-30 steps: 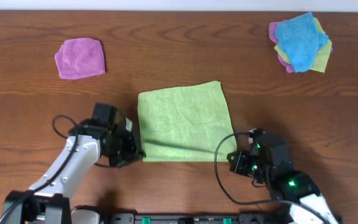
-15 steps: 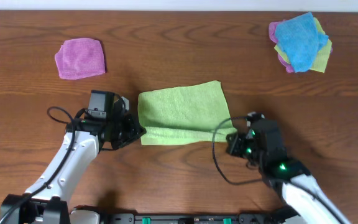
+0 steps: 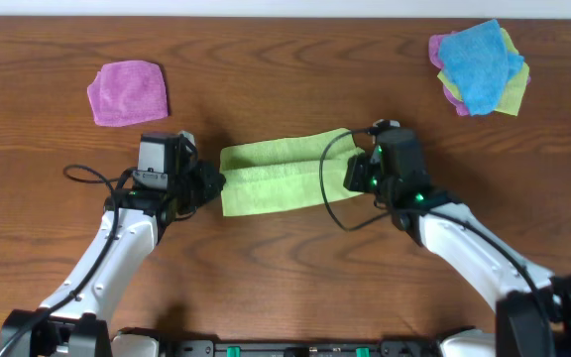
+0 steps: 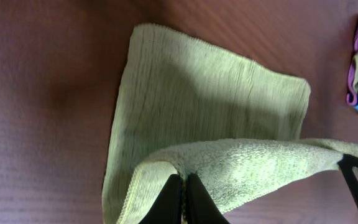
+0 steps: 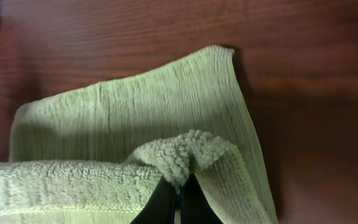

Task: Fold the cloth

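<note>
Drawn farther over itself, the cloth [image 3: 266, 183] is clamped at its corners by left jaws and right jaws.

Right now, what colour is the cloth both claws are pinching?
The cloth is lime green, clearest in the overhead view.

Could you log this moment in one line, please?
left gripper: shut on lime-green cloth | right gripper: shut on lime-green cloth | near edge lifted

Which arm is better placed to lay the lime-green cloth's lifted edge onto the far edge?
Right, marginally. Left gripper and right gripper each pinch a lifted corner of the lime-green cloth; overhead, the right looks nearer the far edge. Likely both move together.
</note>
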`<state>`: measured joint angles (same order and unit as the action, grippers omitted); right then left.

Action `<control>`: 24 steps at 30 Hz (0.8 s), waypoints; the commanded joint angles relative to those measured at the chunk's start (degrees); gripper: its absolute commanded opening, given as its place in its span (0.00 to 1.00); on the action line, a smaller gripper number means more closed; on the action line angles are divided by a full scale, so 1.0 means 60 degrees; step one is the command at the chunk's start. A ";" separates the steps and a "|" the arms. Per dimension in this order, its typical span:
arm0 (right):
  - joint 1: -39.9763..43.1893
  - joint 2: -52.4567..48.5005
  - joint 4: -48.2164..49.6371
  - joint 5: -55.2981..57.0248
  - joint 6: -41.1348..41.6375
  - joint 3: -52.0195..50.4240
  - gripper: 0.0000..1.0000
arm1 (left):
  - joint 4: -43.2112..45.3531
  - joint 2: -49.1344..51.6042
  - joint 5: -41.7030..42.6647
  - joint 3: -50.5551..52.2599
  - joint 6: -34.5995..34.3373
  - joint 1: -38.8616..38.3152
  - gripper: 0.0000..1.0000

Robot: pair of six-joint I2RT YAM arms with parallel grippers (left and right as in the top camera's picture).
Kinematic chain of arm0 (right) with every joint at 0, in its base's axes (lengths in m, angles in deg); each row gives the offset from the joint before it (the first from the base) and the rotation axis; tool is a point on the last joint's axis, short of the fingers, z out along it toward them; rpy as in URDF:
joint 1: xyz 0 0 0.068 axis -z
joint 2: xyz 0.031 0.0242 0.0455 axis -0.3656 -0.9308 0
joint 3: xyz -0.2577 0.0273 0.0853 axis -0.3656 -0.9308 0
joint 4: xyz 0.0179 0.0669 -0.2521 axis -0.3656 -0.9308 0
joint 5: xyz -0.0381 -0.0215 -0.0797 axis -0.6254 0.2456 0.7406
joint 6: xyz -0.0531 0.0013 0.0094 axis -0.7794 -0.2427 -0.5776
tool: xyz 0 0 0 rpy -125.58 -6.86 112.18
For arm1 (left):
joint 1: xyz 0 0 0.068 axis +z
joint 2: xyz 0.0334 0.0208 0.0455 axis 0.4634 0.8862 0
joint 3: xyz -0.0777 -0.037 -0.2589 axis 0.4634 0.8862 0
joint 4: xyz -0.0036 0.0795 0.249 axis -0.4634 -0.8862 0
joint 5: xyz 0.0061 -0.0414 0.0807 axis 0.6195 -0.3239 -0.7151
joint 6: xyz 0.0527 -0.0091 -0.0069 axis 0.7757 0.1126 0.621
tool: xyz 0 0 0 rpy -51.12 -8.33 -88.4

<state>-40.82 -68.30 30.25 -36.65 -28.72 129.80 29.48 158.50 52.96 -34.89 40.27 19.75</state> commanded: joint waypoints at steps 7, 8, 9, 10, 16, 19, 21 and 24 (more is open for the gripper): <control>0.0040 -0.1293 0.0641 0.0492 -0.0623 0.1126 0.01 | 0.1428 0.1264 -0.0302 -0.0131 -0.0372 0.0055 0.06; 0.0051 -0.1399 0.0692 0.0492 -0.0667 0.1180 0.02 | 0.1599 0.1395 -0.0302 -0.0131 -0.0426 0.0055 0.06; 0.0058 -0.1515 0.0739 0.0495 -0.0688 0.1242 0.01 | 0.1749 0.1512 -0.0302 -0.0131 -0.0477 0.0055 0.06; 0.0073 -0.1647 0.0790 0.0492 -0.0736 0.1297 0.01 | 0.1942 0.1676 -0.0299 -0.0138 -0.0495 0.0055 0.06; 0.0076 -0.2218 0.1359 0.0506 -0.0823 0.1337 0.01 | 0.2437 0.2153 -0.0321 -0.0146 -0.0506 0.0055 0.06; 0.0076 -0.2441 0.1537 0.0641 -0.0831 0.1344 0.01 | 0.2816 0.2401 -0.0346 -0.0149 -0.0510 0.0055 0.06; 0.0076 -0.2550 0.1588 0.0714 -0.0834 0.1351 0.01 | 0.2973 0.2575 -0.0342 -0.0157 -0.0543 0.0055 0.06; 0.0095 -0.2710 0.1570 0.0739 -0.0841 0.1355 0.01 | 0.3009 0.2834 -0.0350 -0.0157 -0.0543 0.0055 0.06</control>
<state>-40.69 -83.55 39.45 -33.46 -32.91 136.72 47.47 173.91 51.69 -34.96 37.28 19.75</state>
